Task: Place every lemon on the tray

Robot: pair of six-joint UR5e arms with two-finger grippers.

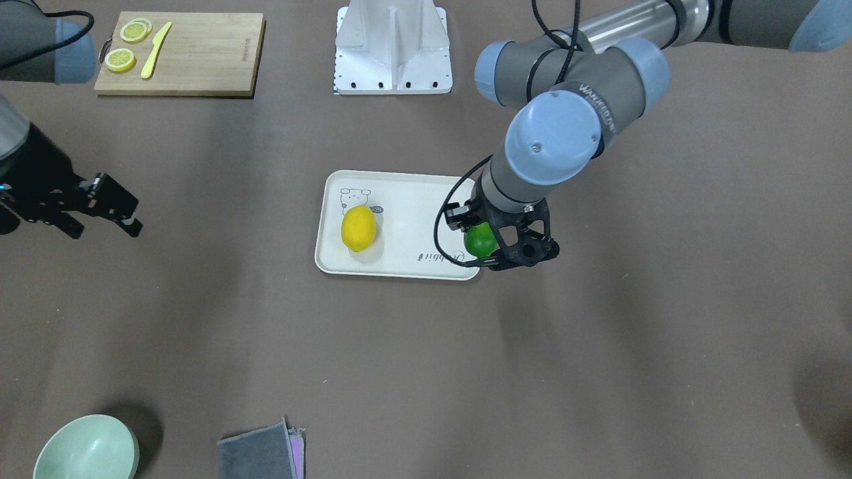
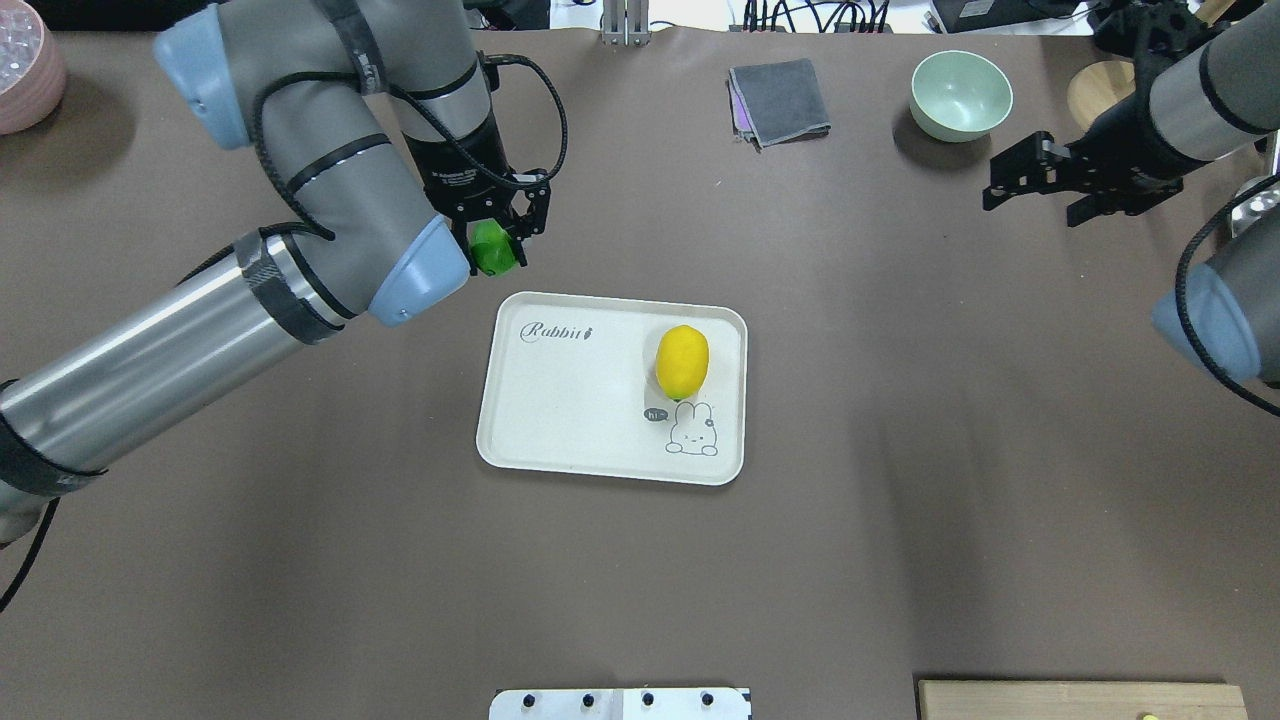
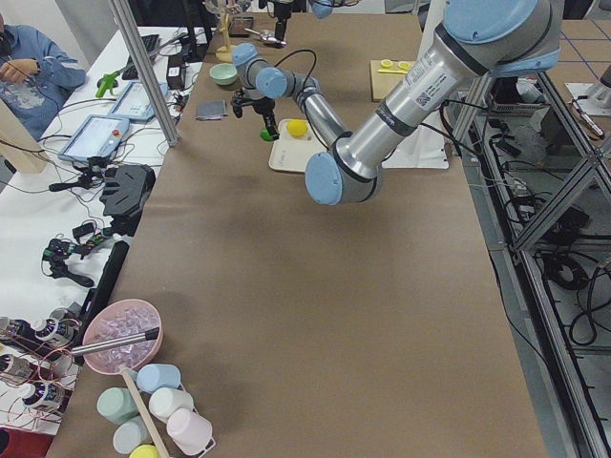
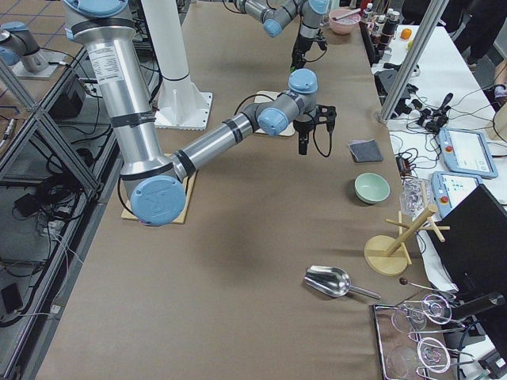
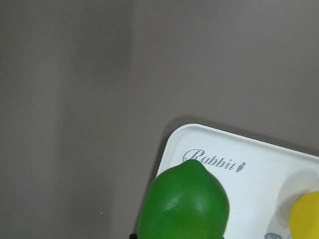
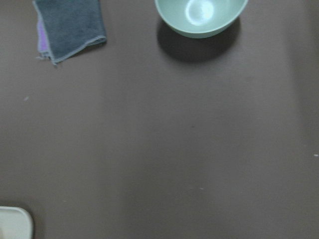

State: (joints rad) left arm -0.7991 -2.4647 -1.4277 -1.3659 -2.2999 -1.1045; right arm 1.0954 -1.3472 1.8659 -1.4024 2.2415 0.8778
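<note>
The cream-white tray with the "Rabbit" script lies mid-table. The yellow lemon rests on it beside the rabbit drawing, and it also shows in the front-facing view. My left gripper is shut on the green lemon and holds it at the tray's corner by the script. In the left wrist view the green lemon hangs over that corner of the tray. In the front-facing view the green lemon is at the tray's right edge. My right gripper is open and empty, far off to the side.
A wooden cutting board with lemon slices and a yellow knife sits near the robot base. A green bowl and a folded grey cloth lie at the far side. A pink bowl stands at the far left.
</note>
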